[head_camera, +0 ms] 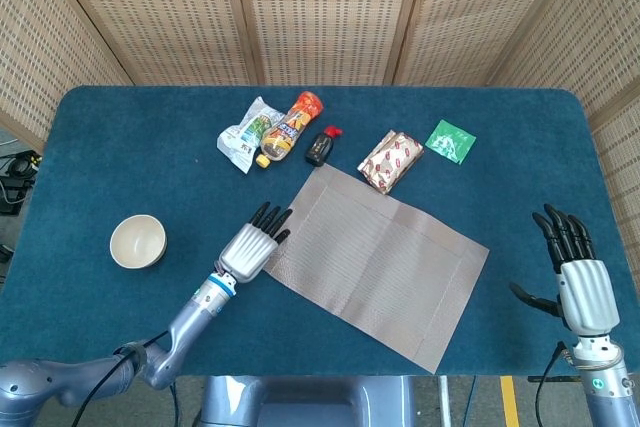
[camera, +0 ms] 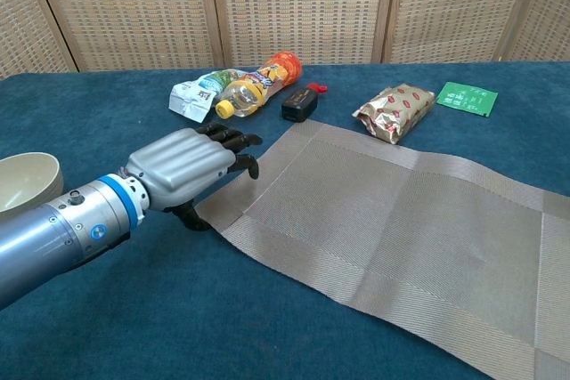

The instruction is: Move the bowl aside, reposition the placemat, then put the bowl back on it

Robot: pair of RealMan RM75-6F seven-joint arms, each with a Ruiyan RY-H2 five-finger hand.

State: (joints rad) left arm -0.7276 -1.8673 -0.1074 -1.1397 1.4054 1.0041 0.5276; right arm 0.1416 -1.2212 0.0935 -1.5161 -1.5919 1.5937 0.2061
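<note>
The left hand (head_camera: 254,248), fingers spread and empty, reaches over the placemat's (head_camera: 385,262) corner; the bowl (head_camera: 137,241) sits apart. The right hand (head_camera: 578,284) is likewise spread and empty.

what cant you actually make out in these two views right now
- Left hand: chest view, its own back hides whether the fingertips touch the woven grey placemat.
- Cream round bowl: chest view, cut off by the left edge.
- Right hand: absent from the chest view.
- Small green packet: print too small in both views.
</note>
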